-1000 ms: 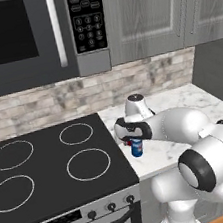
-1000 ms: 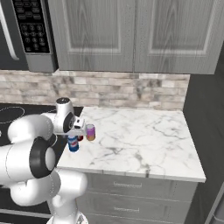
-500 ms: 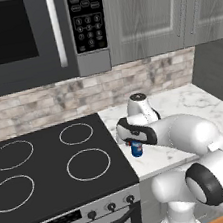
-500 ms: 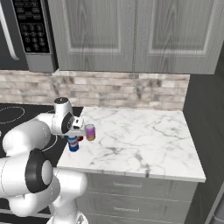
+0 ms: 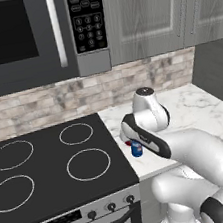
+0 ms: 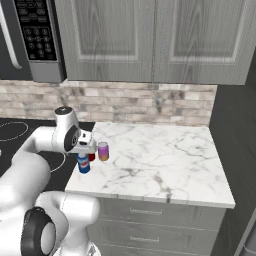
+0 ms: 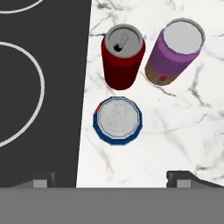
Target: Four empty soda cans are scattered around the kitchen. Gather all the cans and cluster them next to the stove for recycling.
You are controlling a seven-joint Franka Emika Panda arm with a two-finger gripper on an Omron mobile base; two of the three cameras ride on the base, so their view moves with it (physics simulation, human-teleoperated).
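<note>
We are holding our end effector (image 7: 112, 181) above the white marble bench (image 6: 165, 155), its two fingertips spread wide with nothing between them. Looking down through the hand view, we are seeing a blue can (image 7: 117, 120) standing upright just below the end effector, its silver top facing us, close to the right edge of the stove (image 5: 51, 168) without resting on the black glass. Just beyond it a red can (image 7: 122, 57) is standing upright (its tab and mouth are showing), and beside that, to the right, a pink-purple can (image 7: 175, 52) is standing too. The three cans are sitting near one another in a tight group but apart, none touching as far as we can tell. In the right base view we are seeing the blue can (image 6: 83, 163) nearest the front of the bench, with the pink-purple can (image 6: 103, 151) behind and right of it. In the left base view the blue can (image 5: 136, 148) is peeking out beneath our wrist, just right of the cooktop's ring burners (image 5: 88, 163). A black microwave (image 5: 26, 35) is hanging above the stove
</note>
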